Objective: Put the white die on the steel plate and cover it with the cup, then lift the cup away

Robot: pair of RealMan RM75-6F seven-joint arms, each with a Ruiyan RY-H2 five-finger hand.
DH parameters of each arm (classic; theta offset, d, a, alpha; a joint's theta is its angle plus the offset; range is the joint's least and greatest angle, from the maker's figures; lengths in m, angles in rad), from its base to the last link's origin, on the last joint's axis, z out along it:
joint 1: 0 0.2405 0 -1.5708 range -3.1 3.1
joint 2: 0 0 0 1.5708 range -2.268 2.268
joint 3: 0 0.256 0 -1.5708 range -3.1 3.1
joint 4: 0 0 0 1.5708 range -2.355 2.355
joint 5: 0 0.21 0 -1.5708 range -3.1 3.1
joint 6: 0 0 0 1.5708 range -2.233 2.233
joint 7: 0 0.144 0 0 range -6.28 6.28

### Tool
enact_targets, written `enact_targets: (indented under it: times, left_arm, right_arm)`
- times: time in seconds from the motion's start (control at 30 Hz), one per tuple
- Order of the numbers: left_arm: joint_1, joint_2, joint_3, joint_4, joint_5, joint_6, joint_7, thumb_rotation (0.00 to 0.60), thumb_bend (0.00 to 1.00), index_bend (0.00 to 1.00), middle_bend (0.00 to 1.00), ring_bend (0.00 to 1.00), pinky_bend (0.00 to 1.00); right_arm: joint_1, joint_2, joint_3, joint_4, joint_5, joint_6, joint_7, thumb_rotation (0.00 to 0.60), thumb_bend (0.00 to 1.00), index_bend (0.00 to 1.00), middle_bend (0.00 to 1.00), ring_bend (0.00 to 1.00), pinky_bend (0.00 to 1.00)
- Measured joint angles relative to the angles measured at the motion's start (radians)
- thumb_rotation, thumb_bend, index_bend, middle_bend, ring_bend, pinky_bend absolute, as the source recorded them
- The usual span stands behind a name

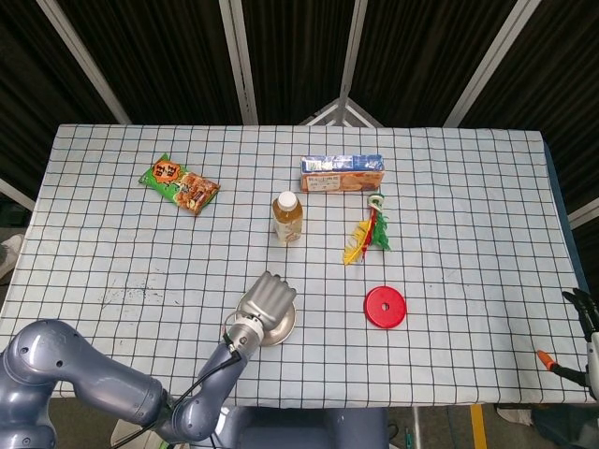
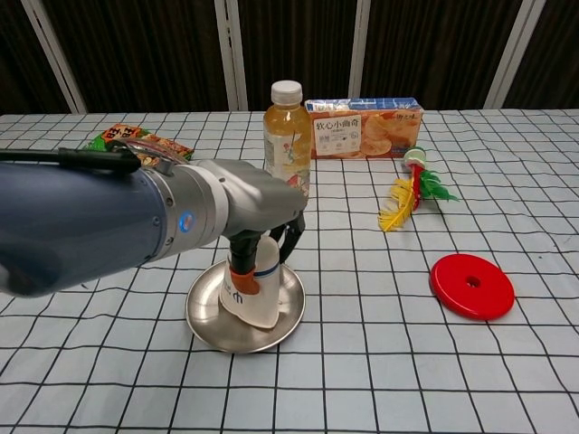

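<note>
My left hand [image 2: 264, 237] grips a white paper cup [image 2: 252, 291] held upside down and slightly tilted, its rim down on the steel plate [image 2: 204, 321]. In the head view the left hand [image 1: 269, 300] covers most of the plate [image 1: 284, 328] near the table's front edge. The white die is hidden in both views, with the cup over the spot where it lay. My right hand [image 1: 582, 309] shows only as dark fingertips at the far right edge, off the table.
A red disc [image 2: 471, 286] lies right of the plate. Behind it are a feather toy [image 2: 412, 193], a tea bottle [image 2: 287, 133] and a biscuit box [image 2: 365, 127]. A snack bag [image 1: 179, 182] lies at the back left.
</note>
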Motion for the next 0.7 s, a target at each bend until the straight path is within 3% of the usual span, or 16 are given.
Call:
enact_targets:
  times: [0.2, 0.33, 0.5, 0.7]
  left_arm:
    - [0.007, -0.010, 0.020, 0.023, 0.071, -0.015, -0.036, 0.600, 0.43, 0.48, 0.35, 0.30, 0.38]
    - [0.021, -0.008, 0.041, 0.031, 0.128, -0.032, -0.078, 0.600, 0.37, 0.29, 0.18, 0.17, 0.31]
    - [0.038, 0.030, 0.056, 0.007, 0.144, -0.060, -0.114, 0.600, 0.25, 0.12, 0.02, 0.01, 0.20]
    - [0.046, 0.103, 0.072, -0.048, 0.147, -0.090, -0.127, 0.600, 0.20, 0.00, 0.00, 0.00, 0.13]
  right_arm:
    - [-0.001, 0.001, 0.001, 0.000, 0.000, 0.001, 0.004, 0.600, 0.06, 0.17, 0.14, 0.13, 0.00]
    - [-0.001, 0.002, 0.001, -0.002, -0.001, 0.001, 0.003, 0.600, 0.06, 0.17, 0.14, 0.13, 0.00]
    - [-0.001, 0.002, 0.001, -0.003, 0.001, -0.002, 0.002, 0.600, 0.06, 0.17, 0.14, 0.13, 0.00]
    - [0.000, 0.004, 0.002, -0.008, 0.005, -0.005, 0.003, 0.600, 0.06, 0.17, 0.14, 0.13, 0.00]
